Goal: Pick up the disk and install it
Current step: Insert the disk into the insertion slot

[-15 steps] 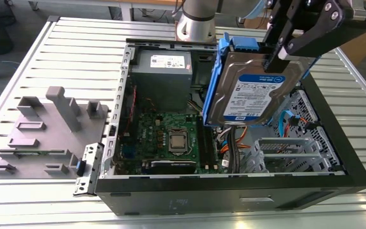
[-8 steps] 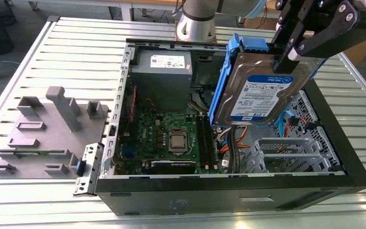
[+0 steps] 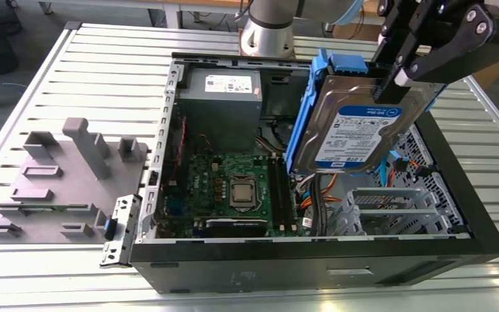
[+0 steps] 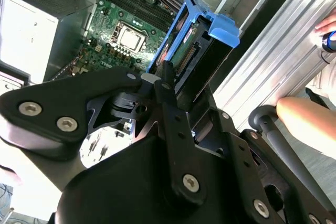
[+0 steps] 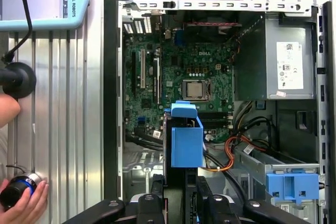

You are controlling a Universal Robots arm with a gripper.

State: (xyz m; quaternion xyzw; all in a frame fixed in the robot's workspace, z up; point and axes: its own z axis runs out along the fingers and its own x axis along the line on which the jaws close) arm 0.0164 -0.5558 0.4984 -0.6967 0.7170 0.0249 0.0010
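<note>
Above the open black tower computer case (image 3: 319, 263), which lies on its side on the slatted silver metal table (image 3: 85, 58), the black gripper (image 3: 394, 83) holds up the flat rectangular silver-grey disk (image 3: 358, 133); its fingers are closed on the disk's upper end, just beside the blue plastic end tab; the disk is tilted, its white-and-blue label faces the exterior camera, and blue side rails run along its long edges. In the exterior view the disk is over the exterior view's right half of the case, above a bundle of orange and black cables (image 3: 319, 195) and near the perforated silver metal drive cage (image 3: 388, 208); the green motherboard (image 3: 232, 188) with its square silver processor lies to the exterior view's left of the disk; the large grey power-supply box (image 3: 223, 97) sits at the far end of the case. On the table, to the exterior view's left of the case, stands a grey plastic fixture plate (image 3: 54, 175) with upright blocks. In the second wrist view the gripper (image 4: 167, 80) clamps the disk (image 4: 197, 51) edge-on, with the motherboard beyond it; in the first wrist view the disk (image 5: 186, 140) is end-on in front of the gripper (image 5: 178, 198), over the case's interior; a wide blue plastic clip (image 5: 291, 182) sits on a silver rail inside the case; a person's hand (image 5: 23, 208) rests on the table outside the case, around a small black-and-blue object.
</note>
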